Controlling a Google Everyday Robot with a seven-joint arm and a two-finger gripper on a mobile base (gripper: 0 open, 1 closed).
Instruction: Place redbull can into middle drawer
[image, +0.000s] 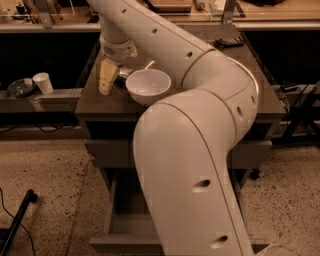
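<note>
My gripper (112, 80) hangs tip-down over the left part of the dark cabinet top (100, 107), just left of a white bowl (148, 86). A small shiny object, which looks like the redbull can (123, 75), stands between the gripper and the bowl, mostly hidden by my wrist. I cannot tell whether the gripper touches it. The middle drawer (125, 222) is pulled out low on the cabinet front and shows a plain grey inside. My large white arm covers its right part.
A shut grey drawer front (107, 152) sits above the open one. A white paper cup (43, 82) and a dark dish (21, 87) stand on a low shelf to the left. A speckled floor surrounds the cabinet, with a black bar (17, 220) at lower left.
</note>
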